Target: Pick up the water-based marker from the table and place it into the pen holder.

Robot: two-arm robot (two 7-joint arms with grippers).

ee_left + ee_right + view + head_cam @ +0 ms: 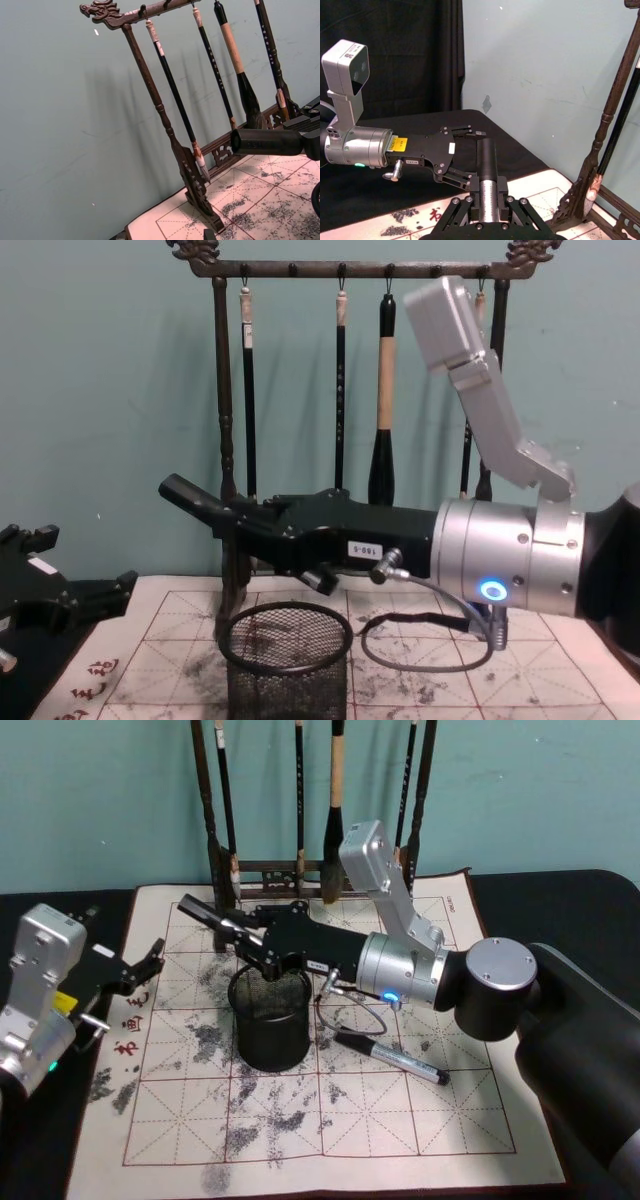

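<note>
Gripped tight in the right gripper (238,934): the water-based marker (203,913), at centre frame, above the pen holder (270,1030), not touching. Long axis slanted, smooth wide black cap toward upper left, silver-grey barrel pinched. One black wire-mesh cylinder, solid round rim, on the table (400,1120) with its ink-stained gridded cloth. At left edge, left gripper (155,963), fingers spread. One slim pen (392,1059) lying lower right; four brushes (335,815) on one carved wooden rack (209,810).

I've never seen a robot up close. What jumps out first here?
The right gripper reaches across the mat, clamping a marker tilted above the black mesh pen holder. Behind them, a dark wooden rack of hanging brushes stands against the teal wall. The left gripper sits open at the mat's left edge.
</note>
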